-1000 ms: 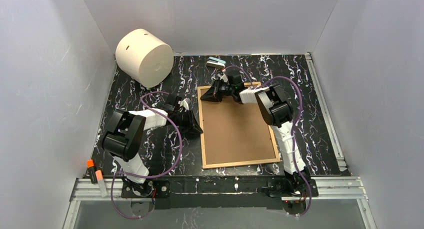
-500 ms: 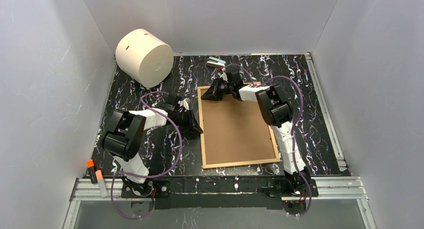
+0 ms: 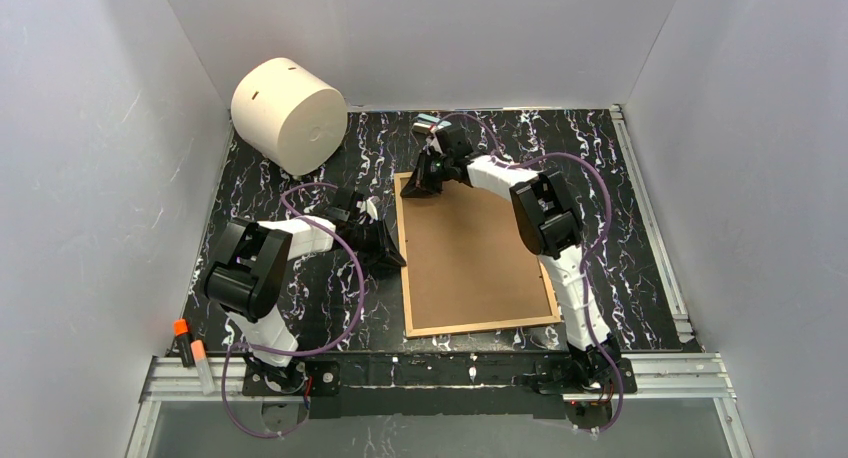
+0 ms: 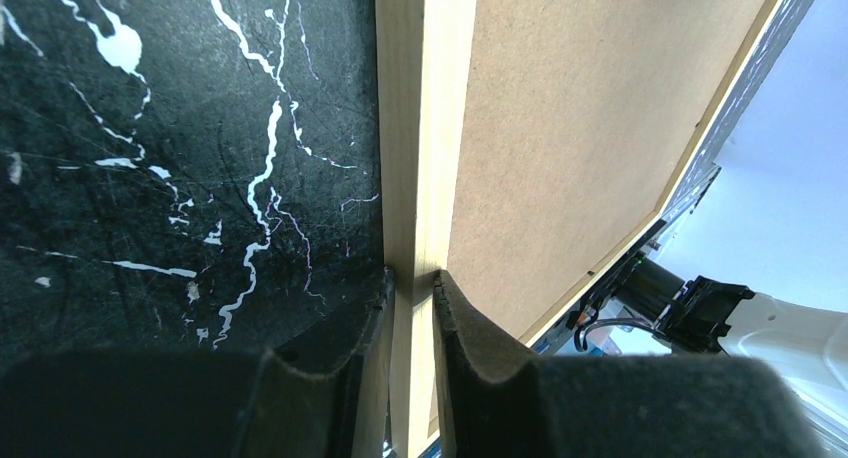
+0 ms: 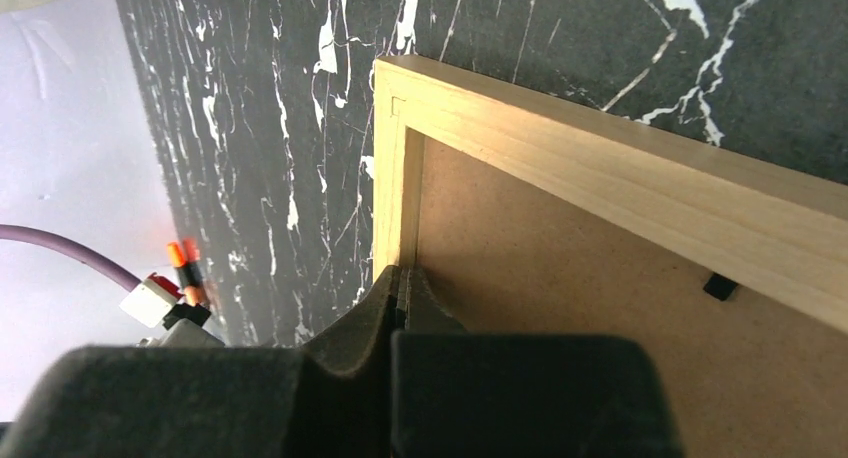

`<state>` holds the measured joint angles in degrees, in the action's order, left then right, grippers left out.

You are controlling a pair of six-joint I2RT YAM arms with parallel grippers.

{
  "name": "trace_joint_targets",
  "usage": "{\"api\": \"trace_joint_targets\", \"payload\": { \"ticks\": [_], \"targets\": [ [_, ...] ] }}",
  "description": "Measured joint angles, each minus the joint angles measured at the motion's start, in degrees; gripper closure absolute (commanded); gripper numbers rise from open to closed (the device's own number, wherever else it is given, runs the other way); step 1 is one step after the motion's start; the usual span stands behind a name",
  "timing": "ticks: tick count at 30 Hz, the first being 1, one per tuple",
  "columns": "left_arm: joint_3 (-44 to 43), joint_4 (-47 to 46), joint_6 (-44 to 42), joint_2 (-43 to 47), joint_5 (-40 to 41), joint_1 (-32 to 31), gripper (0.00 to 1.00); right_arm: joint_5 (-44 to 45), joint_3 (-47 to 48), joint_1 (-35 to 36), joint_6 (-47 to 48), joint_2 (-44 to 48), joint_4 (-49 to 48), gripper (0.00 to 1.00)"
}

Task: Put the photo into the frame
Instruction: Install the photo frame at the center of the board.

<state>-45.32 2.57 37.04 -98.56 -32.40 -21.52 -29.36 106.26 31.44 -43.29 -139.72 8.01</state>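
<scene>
The frame (image 3: pixel 475 248) lies face down on the black marbled table, its brown fibreboard back up inside light wood rails. My left gripper (image 3: pixel 397 258) is shut on the frame's left rail (image 4: pixel 425 128), one finger on each side of the wood, as the left wrist view (image 4: pixel 412 283) shows. My right gripper (image 3: pixel 413 191) is shut with its jaws pressed together. Its tips (image 5: pixel 402 275) sit low over the backing board, right beside the left rail near the frame's far left corner (image 5: pixel 395 98). The photo is out of view.
A large white cylinder (image 3: pixel 288 113) lies at the back left. A small grey and teal object (image 3: pixel 430 125) sits just behind the frame's far edge. Two orange-capped markers (image 3: pixel 190 350) stand at the front left rail. A small black clip (image 5: pixel 717 286) sits on the backing board.
My right gripper has turned in place at the frame's far left corner. The left gripper and the frame have not moved.
</scene>
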Motion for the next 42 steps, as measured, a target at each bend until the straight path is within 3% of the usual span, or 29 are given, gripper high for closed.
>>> {"api": "trace_joint_targets", "payload": {
  "ticks": [20,25,28,34,42],
  "targets": [
    [-1.62,3.23,0.13,-1.40,-0.07,0.46,0.85,10.82,-6.78,2.73,23.91,6.29,-2.93,0.99],
    [-1.73,3.28,0.02,-1.42,-0.26,0.57,0.79,11.37,-7.85,2.75,26.53,7.26,-3.41,0.99],
    [-2.60,3.82,-0.31,-1.42,-0.48,0.74,0.69,9.99,-7.48,2.32,24.17,7.23,-2.78,0.93],
    [-6.99,6.60,-1.03,-2.01,2.03,1.70,0.51,1.18,-6.47,-1.11,10.43,5.16,-2.43,0.78],
    [-15.82,8.39,-1.70,-5.70,12.57,4.61,0.49,-7.04,-7.06,-2.49,-5.05,4.33,-12.96,0.88]
  ]
}}
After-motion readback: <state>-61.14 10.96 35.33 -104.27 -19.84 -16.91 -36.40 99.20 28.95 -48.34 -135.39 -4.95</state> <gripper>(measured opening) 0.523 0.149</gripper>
